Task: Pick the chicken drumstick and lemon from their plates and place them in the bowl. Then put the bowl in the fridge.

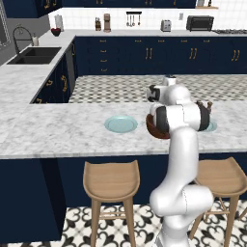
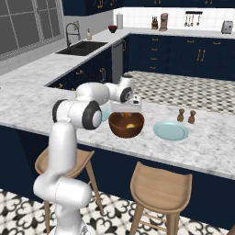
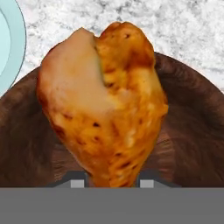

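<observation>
Drumstick (image 3: 103,100) sits closest to our hand camera: we see the chicken drumstick pinched at its narrow end between the two fingertips (image 3: 76,180), plump end pointing away from the hand. So our jaws are clamped on the drumstick, which is off its plate.

Directly behind it in the hand view we see the bowl (image 3: 192,131), its dark inside and thick brown rim around the drumstick on both sides. We have the gripper (image 2: 126,113) hanging just over the bowl (image 2: 126,125) in the right base view, drumstick above the opening; we cannot tell whether it touches the inside. In that view we spot a small yellow patch inside the bowl, the lemon (image 2: 130,125).

One plate (image 2: 170,131) lies bare just beside the bowl, toward the salt and pepper mills (image 2: 186,115). We see the other plate (image 1: 121,124) in the left base view, near the bowl (image 1: 155,128) on its opposite side; its edge also cuts the upper left corner of the hand view. Bowl and both plates rest on the marble desk (image 1: 58,130).

Two wooden stools (image 1: 111,179) stand under the near edge of the desk. Farther back we see navy cabinets (image 1: 144,55), a sink (image 1: 36,54), a toaster (image 1: 166,25) and a microwave (image 1: 199,22).
</observation>
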You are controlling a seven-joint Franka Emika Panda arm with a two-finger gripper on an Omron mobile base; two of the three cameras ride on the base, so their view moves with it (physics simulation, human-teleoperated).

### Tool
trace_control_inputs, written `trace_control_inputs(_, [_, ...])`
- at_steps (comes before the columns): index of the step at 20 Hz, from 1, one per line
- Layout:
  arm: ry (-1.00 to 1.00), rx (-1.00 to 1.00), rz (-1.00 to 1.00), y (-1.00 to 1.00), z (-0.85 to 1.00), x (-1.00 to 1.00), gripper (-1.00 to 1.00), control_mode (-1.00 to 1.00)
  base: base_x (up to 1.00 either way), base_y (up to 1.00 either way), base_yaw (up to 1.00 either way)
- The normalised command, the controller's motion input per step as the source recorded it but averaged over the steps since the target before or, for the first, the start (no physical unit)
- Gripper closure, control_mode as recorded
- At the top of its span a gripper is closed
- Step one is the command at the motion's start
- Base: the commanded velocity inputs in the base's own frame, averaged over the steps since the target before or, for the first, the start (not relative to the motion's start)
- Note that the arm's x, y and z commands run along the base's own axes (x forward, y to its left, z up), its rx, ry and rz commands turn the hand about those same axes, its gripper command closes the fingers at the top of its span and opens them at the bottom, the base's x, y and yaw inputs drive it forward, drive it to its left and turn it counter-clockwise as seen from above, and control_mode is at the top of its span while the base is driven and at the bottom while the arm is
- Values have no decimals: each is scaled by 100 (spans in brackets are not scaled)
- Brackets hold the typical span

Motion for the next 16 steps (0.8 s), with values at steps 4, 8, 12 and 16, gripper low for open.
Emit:
trace_control_inputs(4, [2,1,0,-13,-51,18,-100,-100,0,0,0])
trace_control_inputs(8, [1,0,0,-3,-33,24,-100,-100,0,0,0])
trace_control_inputs(12, [-2,1,-2,-4,0,-72,-100,-100,0,0,0])
trace_control_inputs(16, [-12,2,-9,-6,22,-98,-100,-100,0,0,0])
